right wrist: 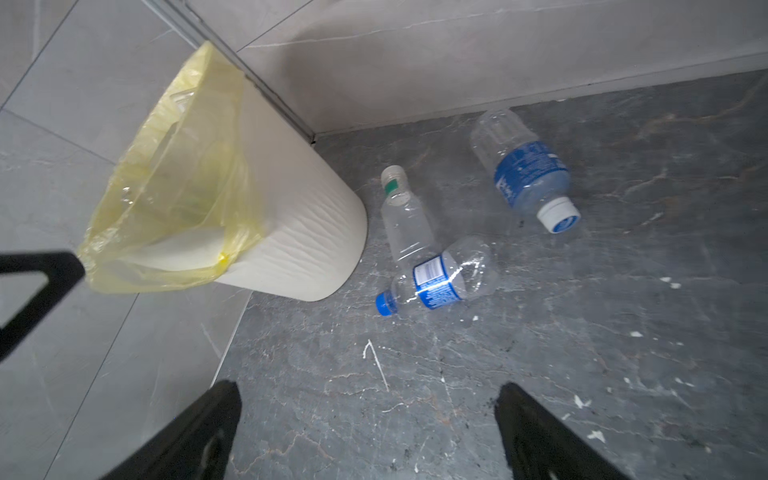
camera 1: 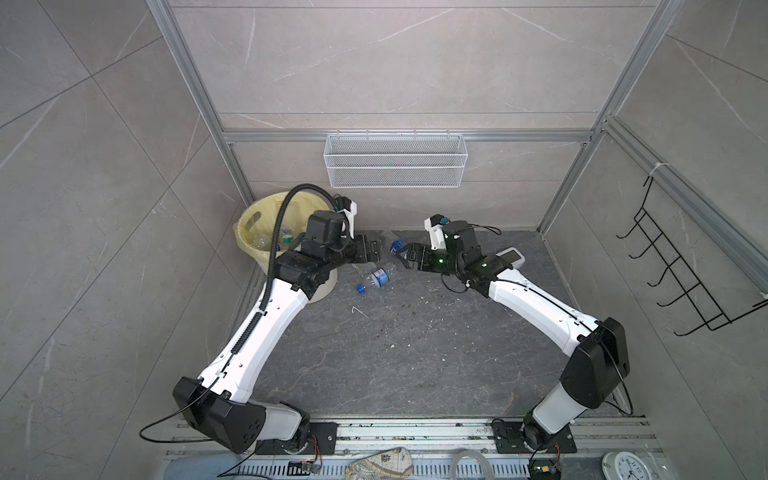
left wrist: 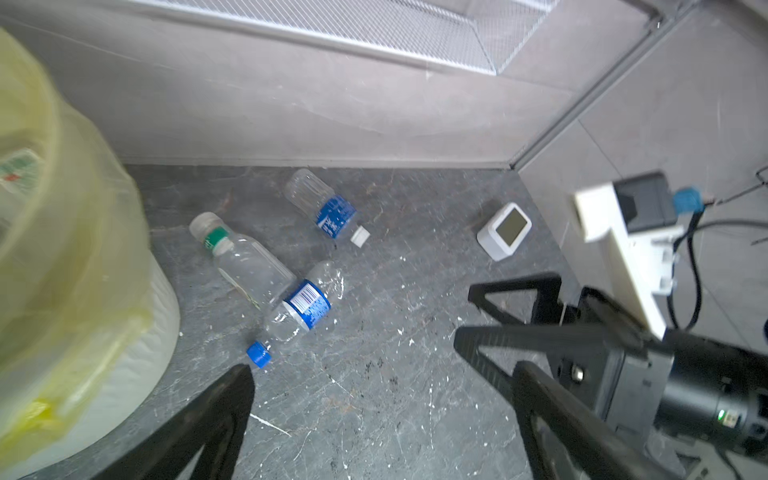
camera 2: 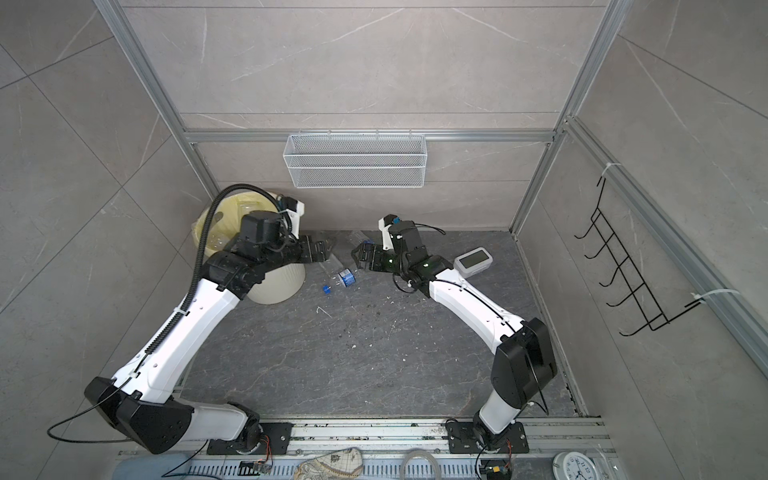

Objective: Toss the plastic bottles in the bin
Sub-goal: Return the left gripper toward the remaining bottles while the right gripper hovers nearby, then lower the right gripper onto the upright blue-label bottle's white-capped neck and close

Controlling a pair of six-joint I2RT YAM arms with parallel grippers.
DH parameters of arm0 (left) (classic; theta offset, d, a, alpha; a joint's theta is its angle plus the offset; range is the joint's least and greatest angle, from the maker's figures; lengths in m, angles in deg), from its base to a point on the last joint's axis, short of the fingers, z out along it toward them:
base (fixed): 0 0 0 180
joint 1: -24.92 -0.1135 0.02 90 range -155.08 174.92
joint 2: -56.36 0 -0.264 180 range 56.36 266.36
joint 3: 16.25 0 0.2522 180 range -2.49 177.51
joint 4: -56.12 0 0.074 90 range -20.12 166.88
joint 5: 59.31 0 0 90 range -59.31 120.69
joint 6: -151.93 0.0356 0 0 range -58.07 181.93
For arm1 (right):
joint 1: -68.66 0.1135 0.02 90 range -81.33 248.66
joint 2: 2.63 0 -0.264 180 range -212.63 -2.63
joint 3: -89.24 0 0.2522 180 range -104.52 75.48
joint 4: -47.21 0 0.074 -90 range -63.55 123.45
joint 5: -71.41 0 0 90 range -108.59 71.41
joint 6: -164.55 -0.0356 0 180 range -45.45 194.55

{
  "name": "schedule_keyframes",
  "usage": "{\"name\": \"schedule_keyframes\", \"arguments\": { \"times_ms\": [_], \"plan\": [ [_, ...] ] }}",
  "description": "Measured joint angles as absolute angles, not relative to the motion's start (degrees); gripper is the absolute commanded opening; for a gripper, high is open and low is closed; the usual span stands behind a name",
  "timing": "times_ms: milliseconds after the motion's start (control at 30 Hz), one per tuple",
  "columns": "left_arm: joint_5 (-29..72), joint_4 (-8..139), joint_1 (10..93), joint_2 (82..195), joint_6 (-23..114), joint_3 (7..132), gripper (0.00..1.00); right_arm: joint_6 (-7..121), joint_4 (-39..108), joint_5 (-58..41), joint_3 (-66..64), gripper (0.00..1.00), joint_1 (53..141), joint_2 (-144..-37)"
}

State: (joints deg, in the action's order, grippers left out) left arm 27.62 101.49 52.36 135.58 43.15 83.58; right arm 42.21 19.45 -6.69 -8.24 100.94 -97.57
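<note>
Plastic bottles, three on the bench, all on their sides just beside the bin in the rear left corner: blue-cap bottle touching the base end of the green-band bottle, white-cap bottle apart from those two, nearer the back wall. Both tools empty: left tool has its fingers wide apart, right tool the same, nothing between either pair. In both top views they face each other above the bottle cluster. Reads as between picks, next grab not begun; with bottles already in the bin I'd say we're well along. Next move calls for one tool to come down over a bottle body, fingers across its width. Blue-cap one looks the most exposed, but it will likely roll and nudge the green-band one. Tools are close, so only one should go in. Bin: yellow bag liner folded over the rim, a few clear bottles inside in a top view; count unclear, left arm covers part of the mouth. Back wall carries the wire mesh basket: nothing seen in it. Leave the white clock on the bench, not ours.
</note>
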Motion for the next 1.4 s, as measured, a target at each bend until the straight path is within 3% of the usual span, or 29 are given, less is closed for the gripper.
{"name": "schedule_keyframes", "arguments": {
  "times_ms": [267,567,1400],
  "plan": [
    [28.04,95.9,54.96,137.09,44.39,73.78,1.0,42.5,19.49,-9.45,-7.78,0.99,97.83,-99.84],
    [29.09,91.92,55.31,138.66,41.73,68.82,1.0,44.18,19.01,-11.74,-11.76,0.99,97.46,-111.97],
    [24.01,89.52,51.75,145.11,29.07,68.39,1.0,59.02,1.31,-20.33,-62.69,0.99,97.46,-149.67]
  ]
}}
